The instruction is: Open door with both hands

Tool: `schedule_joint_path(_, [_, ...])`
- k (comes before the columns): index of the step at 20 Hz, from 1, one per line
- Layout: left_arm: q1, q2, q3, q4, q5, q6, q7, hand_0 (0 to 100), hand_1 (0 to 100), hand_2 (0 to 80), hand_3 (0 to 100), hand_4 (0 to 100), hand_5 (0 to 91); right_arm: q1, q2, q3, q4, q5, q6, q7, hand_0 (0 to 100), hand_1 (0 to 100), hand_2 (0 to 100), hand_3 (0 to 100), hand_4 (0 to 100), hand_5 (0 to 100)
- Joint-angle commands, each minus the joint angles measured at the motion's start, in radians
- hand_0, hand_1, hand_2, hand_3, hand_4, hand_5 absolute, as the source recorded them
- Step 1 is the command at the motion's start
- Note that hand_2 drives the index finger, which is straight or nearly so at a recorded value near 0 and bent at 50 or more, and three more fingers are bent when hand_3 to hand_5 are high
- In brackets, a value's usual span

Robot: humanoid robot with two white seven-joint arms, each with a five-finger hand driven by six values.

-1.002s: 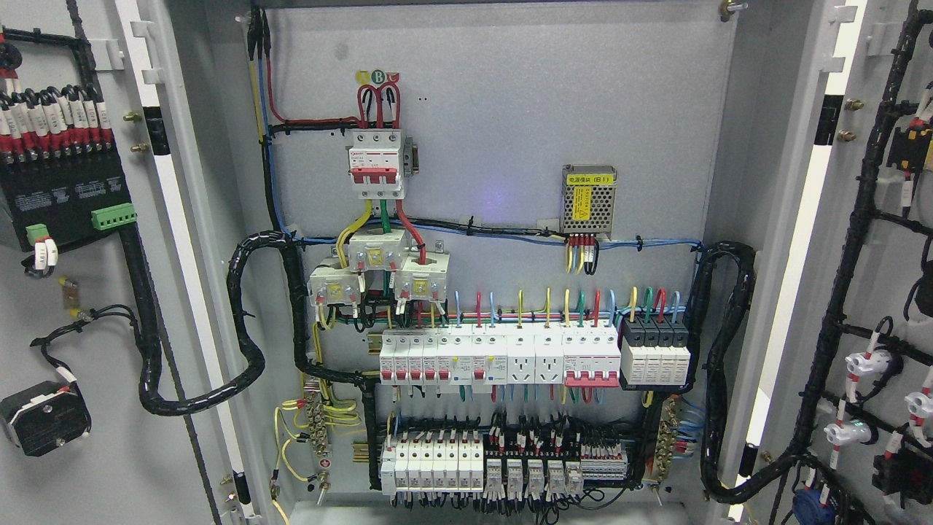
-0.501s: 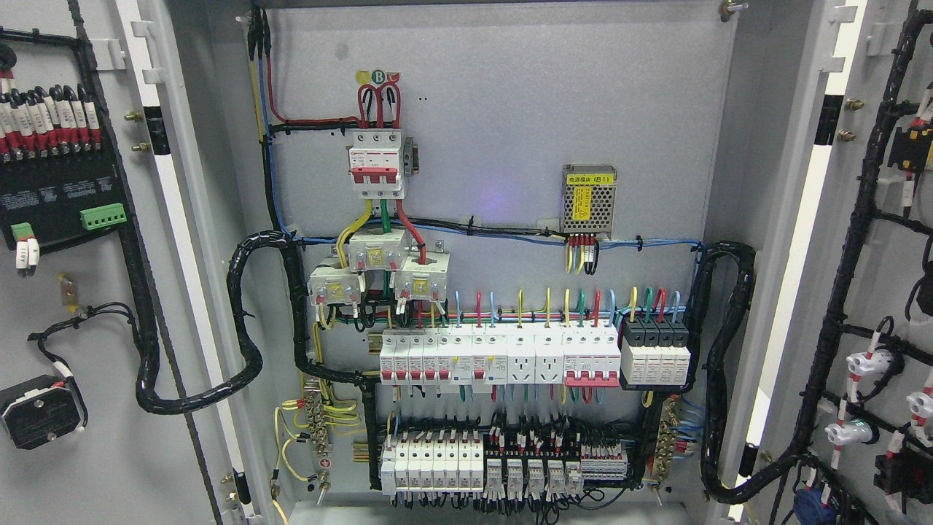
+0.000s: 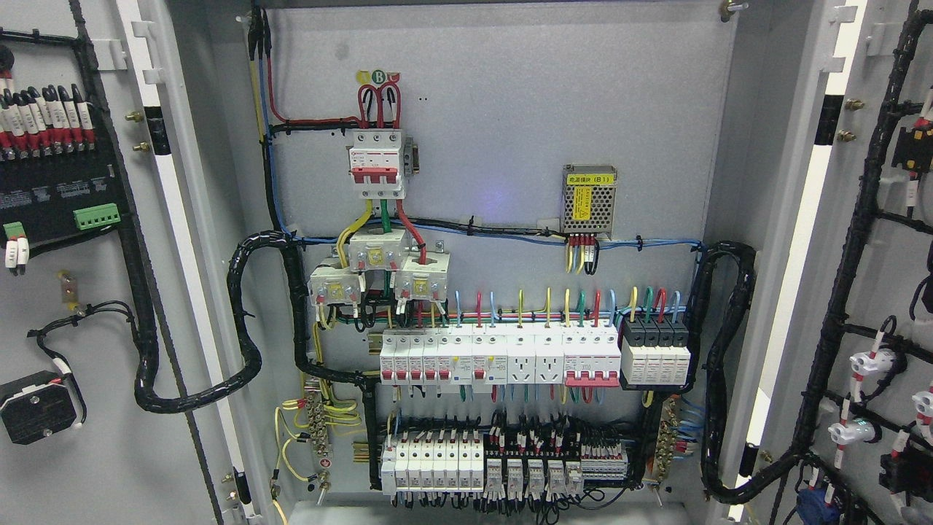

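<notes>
The grey electrical cabinet stands with both doors swung wide. The left door (image 3: 87,364) shows its inner face at the picture's left, with a black module and wiring on it. The right door (image 3: 885,240) shows its inner face at the right, with black cable looms and white fittings. Between them the back panel (image 3: 510,109) carries breakers and coloured wires. Neither of my hands nor arms shows in the head view.
A red-and-white main breaker (image 3: 377,166) sits at the upper middle. A row of white breakers (image 3: 503,357) runs across the middle, with terminal blocks (image 3: 503,463) below. A perforated power supply (image 3: 589,199) sits at the right. Thick black cable looms (image 3: 248,343) hang at both sides.
The left door has swung a little further outward to the left; its module and wiring shifted left. The right door's fittings shifted slightly right and down. The cabinet interior has not moved.
</notes>
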Motion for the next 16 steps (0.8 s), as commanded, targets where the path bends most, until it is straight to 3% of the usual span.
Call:
schedule_joint_path(1, [-0.03, 0.002, 0.0, 0.088, -0.009, 0.009, 0.0, 0, 0, 0.0, 0, 4, 0.0, -0.004, 0.003, -0.036, 0.051, -0.033, 0.001, 0.032, 0, 0, 0, 0, 0, 0])
schedule_joint_path(3, [-0.048, 0.004, 0.0, 0.111, -0.009, 0.025, 0.0, 0, 0, 0.0, 0, 4, 0.0, -0.007, 0.004, -0.037, 0.059, -0.062, 0.001, 0.087, 0, 0, 0, 0, 0, 0])
schedule_joint_path(11, [-0.091, 0.004, 0.0, 0.16, -0.038, 0.094, 0.0, 0, 0, 0.0, 0, 4, 0.0, -0.007, -0.005, -0.042, 0.076, -0.085, 0.003, 0.101, 0, 0, 0, 0, 0, 0])
schedule_joint_path(16, [-0.112, 0.004, 0.003, 0.165, -0.052, 0.105, 0.0, 0, 0, 0.0, 0, 4, 0.0, -0.011, -0.005, -0.063, 0.119, -0.087, 0.003, 0.133, 0, 0, 0, 0, 0, 0])
